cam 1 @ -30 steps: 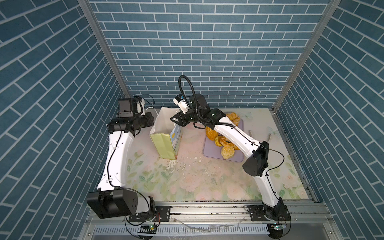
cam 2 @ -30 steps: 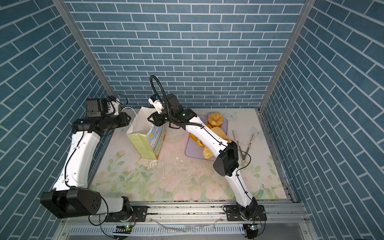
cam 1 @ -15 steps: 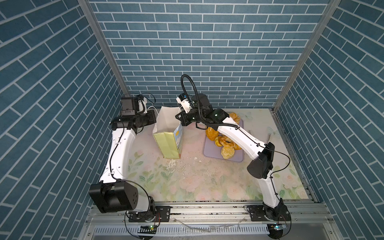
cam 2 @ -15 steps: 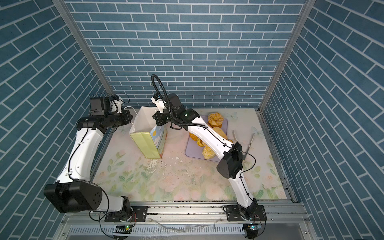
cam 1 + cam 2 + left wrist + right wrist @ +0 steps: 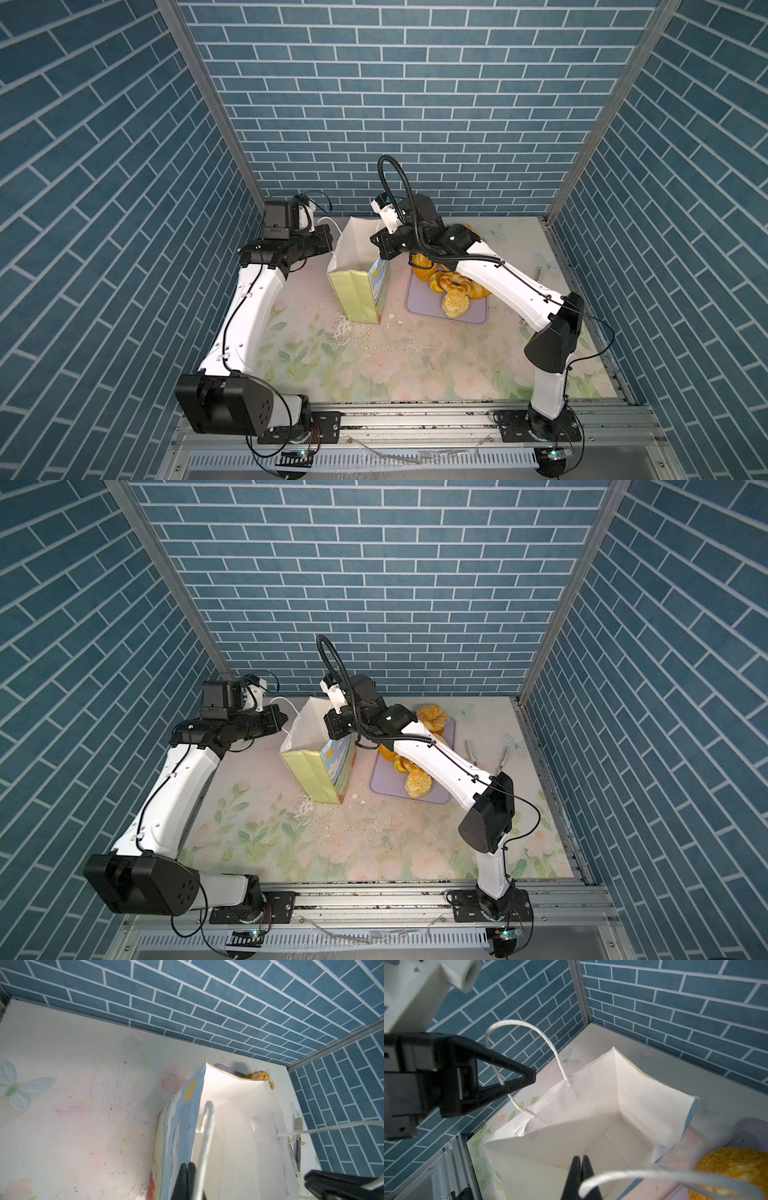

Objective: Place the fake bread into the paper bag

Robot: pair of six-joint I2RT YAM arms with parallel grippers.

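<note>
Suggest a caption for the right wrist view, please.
Shut right gripper at the rim of the open bag; bread beside.

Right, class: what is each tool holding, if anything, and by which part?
The paper bag, by its white cord handles: the left tool pinches one, the right tool the other.

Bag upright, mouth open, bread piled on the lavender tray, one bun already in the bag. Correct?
No: the paper bag is empty; the right wrist view shows its bare white floor. It stands upright, mouth open, with the fake bread piled on the lavender tray.
</note>
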